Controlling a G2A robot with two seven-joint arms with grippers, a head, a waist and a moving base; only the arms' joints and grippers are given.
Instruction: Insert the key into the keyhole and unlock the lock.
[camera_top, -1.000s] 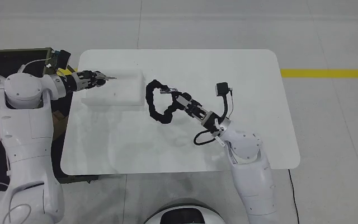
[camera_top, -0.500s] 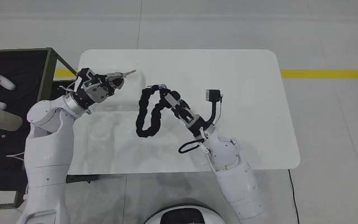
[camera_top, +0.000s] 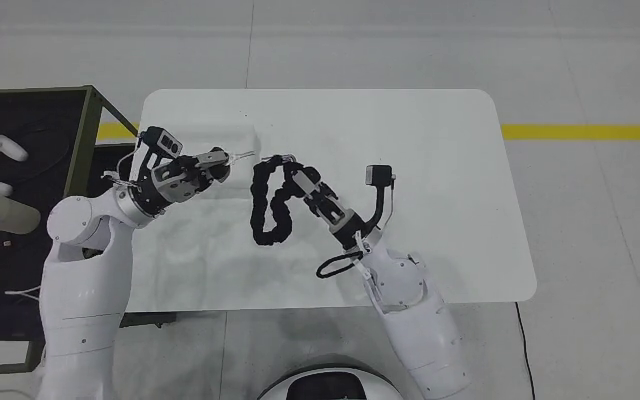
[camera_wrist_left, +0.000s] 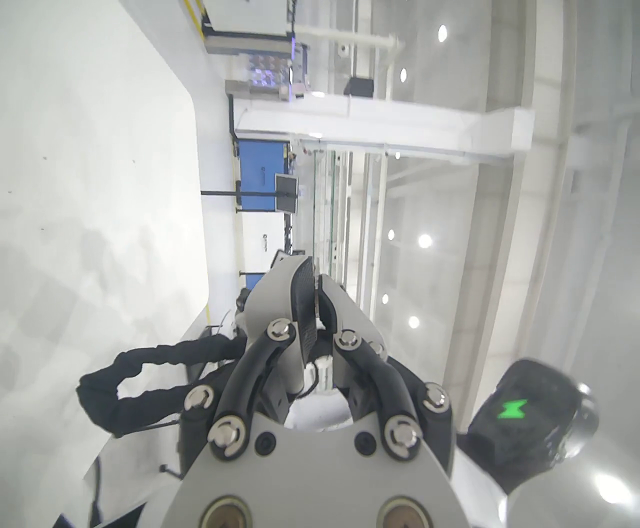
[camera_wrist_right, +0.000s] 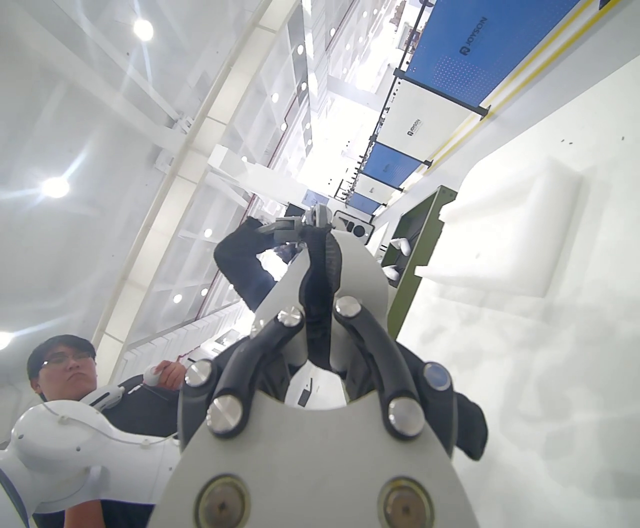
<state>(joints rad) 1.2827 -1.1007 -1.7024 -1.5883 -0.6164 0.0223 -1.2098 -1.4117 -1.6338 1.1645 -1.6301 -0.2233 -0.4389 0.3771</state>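
Note:
A black sleeved cable lock (camera_top: 265, 205) hangs in a loop above the white table (camera_top: 430, 150). My right gripper (camera_top: 298, 182) is shut on its upper end; the right wrist view has the black sleeve (camera_wrist_right: 240, 260) pinched in that gripper (camera_wrist_right: 320, 250), with a metal end piece (camera_wrist_right: 317, 215) past the fingertips. My left gripper (camera_top: 215, 160) is shut on a thin silver key (camera_top: 238, 155) that points at the lock's top from a short way left. In the left wrist view, the key blade (camera_wrist_left: 316, 300) sits edge-on in the gripper (camera_wrist_left: 316, 285), the lock's loop (camera_wrist_left: 130, 370) beyond.
A white foam block (camera_wrist_right: 525, 235) lies on the table's far left part, under the left arm. A dark green cart (camera_top: 50, 120) stands off the table's left edge. A yellow floor line (camera_top: 570, 130) runs to the right of the table.
My left arm swung off the foam block and brought the key right and nearer, close to the lock. The right arm carried the lock left, and its loop now hangs longer.

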